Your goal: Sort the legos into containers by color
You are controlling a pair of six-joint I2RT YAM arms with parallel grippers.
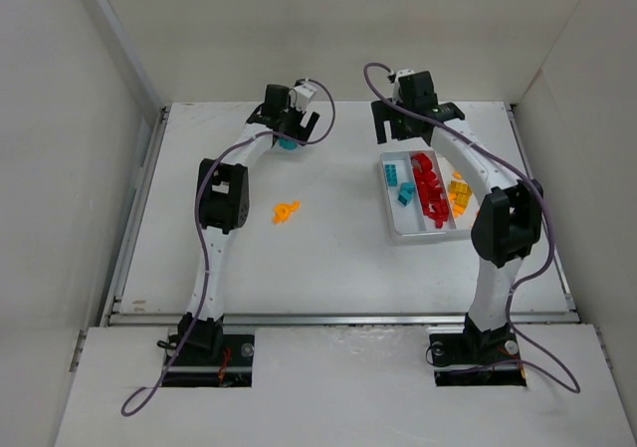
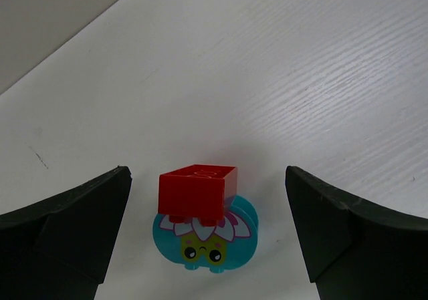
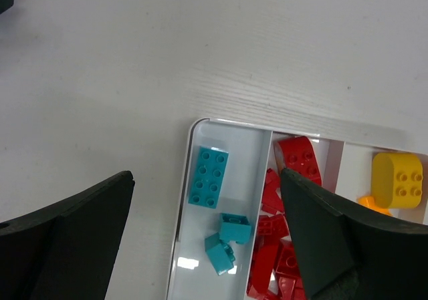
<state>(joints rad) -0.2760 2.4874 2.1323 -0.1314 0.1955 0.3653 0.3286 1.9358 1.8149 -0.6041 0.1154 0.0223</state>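
Note:
My left gripper (image 1: 289,131) (image 2: 207,180) hangs open left of centre near the back of the table over a red brick (image 2: 198,189) stuck on a round teal flower-face piece (image 2: 208,244) (image 1: 287,143), which lie between its fingers, untouched. An orange lego (image 1: 286,211) lies alone mid-table. The white tray (image 1: 428,233) (image 3: 227,122) holds teal bricks (image 3: 208,177) in its left compartment, red ones (image 3: 295,158) in the middle, and a yellow brick (image 3: 398,179) with orange pieces (image 1: 459,196) in the right. My right gripper (image 1: 406,131) (image 3: 206,200) hovers open and empty above the tray's far end.
White walls close in the table at the back and on both sides. A metal rail (image 1: 338,317) runs along the near edge in front of the arm bases.

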